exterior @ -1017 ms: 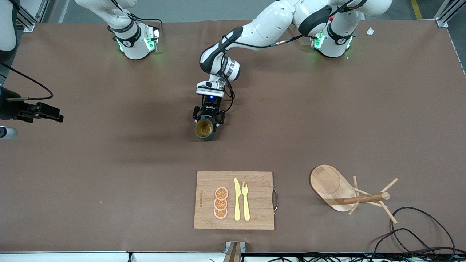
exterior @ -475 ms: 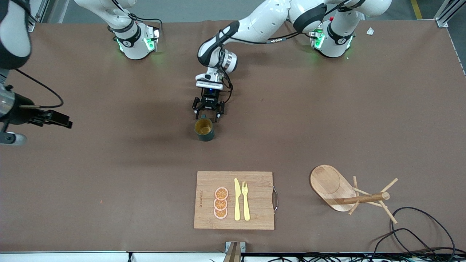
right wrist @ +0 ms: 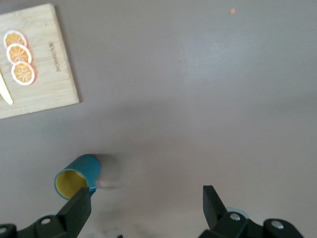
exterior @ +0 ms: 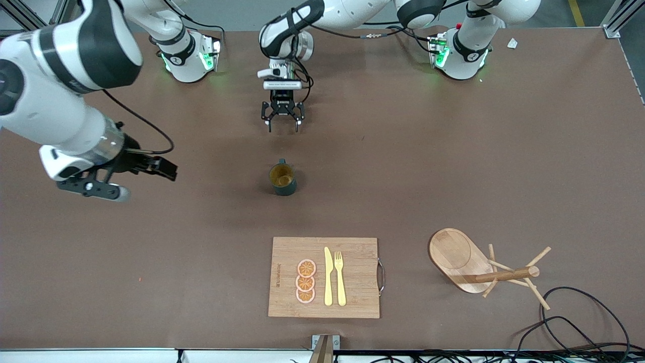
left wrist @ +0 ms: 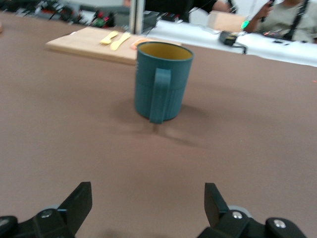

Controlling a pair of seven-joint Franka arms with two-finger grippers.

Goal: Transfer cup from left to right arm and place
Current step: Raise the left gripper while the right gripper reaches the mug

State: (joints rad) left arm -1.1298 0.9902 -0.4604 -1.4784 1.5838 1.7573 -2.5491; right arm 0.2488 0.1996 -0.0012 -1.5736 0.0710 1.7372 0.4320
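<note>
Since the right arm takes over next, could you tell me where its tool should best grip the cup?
Probably across the round body of the cup, from above. It stands upright and free on the table, and its handle points toward the robots' bases, so closing on the sides beside the handle should avoid it.

Cut off at the right wrist view's edge: the pale bamboo cutting board (right wrist: pixel 39 64) and a yellow plastic knife (right wrist: pixel 5 91), only its tip showing. Blurred in the left wrist view, two seated figures (left wrist: pixel 287 17). Hidden from the front view, the dark teal cylindrical mug (exterior: pixel 282 178)'s base.
</note>
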